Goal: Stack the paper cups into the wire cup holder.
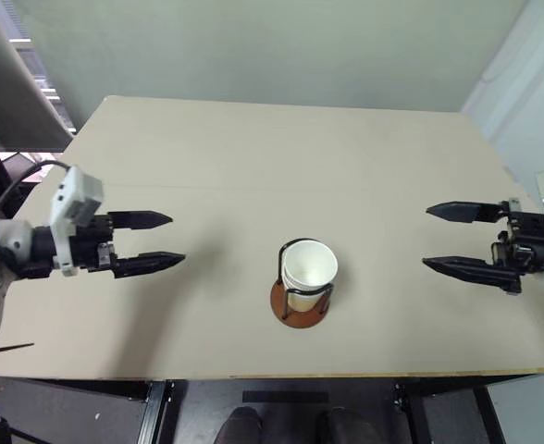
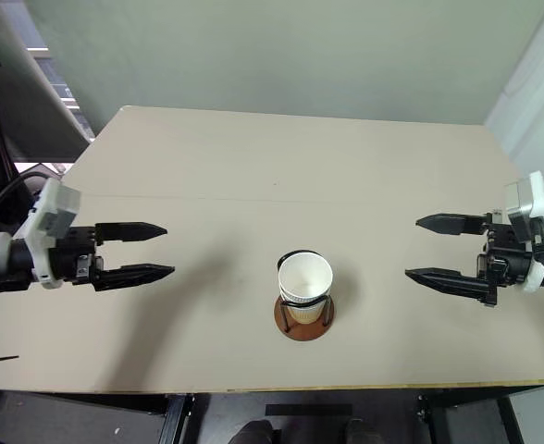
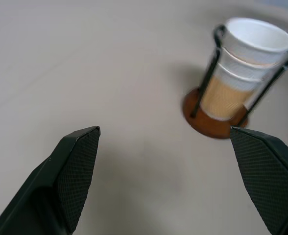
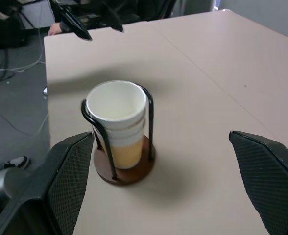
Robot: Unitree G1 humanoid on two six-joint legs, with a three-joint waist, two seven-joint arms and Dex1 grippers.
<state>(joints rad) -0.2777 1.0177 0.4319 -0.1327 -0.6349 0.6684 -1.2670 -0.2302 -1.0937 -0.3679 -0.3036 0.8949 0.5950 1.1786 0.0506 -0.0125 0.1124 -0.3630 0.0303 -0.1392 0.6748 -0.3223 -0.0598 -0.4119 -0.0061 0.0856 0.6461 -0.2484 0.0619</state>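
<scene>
No lettering shows on the paper cups [image 4: 117,122]. All 3 are nested upright, mouths up, inside the wire cup holder [image 4: 127,169] near the table's [image 1: 253,166] front edge. The stack sits between the 2 grippers, well apart from each. The left gripper [image 1: 152,242] and right gripper [image 1: 450,239] point inward toward it, both spread wide and empty.

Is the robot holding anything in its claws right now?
No. The left claw and the right claw are open and empty; the cups sit stacked in the holder.
</scene>
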